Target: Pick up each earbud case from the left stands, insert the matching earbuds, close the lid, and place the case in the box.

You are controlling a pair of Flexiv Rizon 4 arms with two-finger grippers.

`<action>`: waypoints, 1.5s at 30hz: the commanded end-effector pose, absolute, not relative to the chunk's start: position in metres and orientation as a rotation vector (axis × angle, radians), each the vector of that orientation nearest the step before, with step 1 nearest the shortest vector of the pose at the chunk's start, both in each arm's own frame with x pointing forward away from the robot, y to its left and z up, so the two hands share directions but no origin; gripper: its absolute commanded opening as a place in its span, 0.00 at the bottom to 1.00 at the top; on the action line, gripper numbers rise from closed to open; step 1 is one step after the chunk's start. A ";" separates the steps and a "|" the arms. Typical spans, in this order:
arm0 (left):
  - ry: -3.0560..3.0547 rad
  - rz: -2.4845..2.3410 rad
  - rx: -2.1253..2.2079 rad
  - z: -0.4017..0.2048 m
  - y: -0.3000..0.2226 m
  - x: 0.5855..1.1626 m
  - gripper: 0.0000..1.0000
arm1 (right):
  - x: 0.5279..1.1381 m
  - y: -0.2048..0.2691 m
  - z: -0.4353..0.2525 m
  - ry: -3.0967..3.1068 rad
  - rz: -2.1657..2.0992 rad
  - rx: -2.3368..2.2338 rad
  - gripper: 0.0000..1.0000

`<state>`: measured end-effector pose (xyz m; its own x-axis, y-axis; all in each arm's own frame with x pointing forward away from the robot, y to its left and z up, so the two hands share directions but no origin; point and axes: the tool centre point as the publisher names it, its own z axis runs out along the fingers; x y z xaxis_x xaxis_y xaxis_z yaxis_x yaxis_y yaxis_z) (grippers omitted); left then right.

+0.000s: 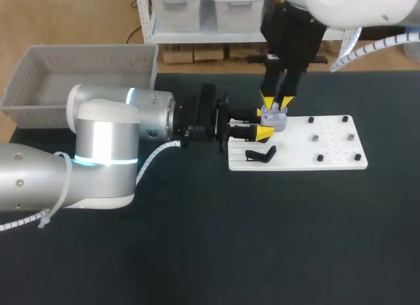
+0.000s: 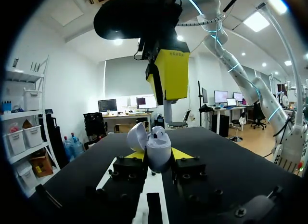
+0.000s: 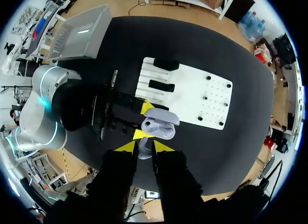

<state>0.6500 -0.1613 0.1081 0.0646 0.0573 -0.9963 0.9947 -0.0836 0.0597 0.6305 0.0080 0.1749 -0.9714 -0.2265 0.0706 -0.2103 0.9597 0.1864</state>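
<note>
- Earbud case (image 2: 159,149) sits pinched between the left gripper's (image 1: 264,122) yellow tips, lid hinged open, held above the near-left part of the white board (image 1: 335,157).
- Right gripper (image 1: 276,100) hangs directly over the open case, its two fingers pressed onto a small pale earbud (image 3: 144,151) just above the case.
- Black stand (image 1: 260,154) lies on the board, just beside the left gripper.
- Grey box (image 1: 39,69) stands at the table's far-left corner, well apart from both grippers.
</note>
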 end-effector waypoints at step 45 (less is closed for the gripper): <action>1.169 -1.189 1.340 0.108 -0.161 0.649 0.00 | 0.645 0.008 0.155 -2.996 -0.223 0.317 0.00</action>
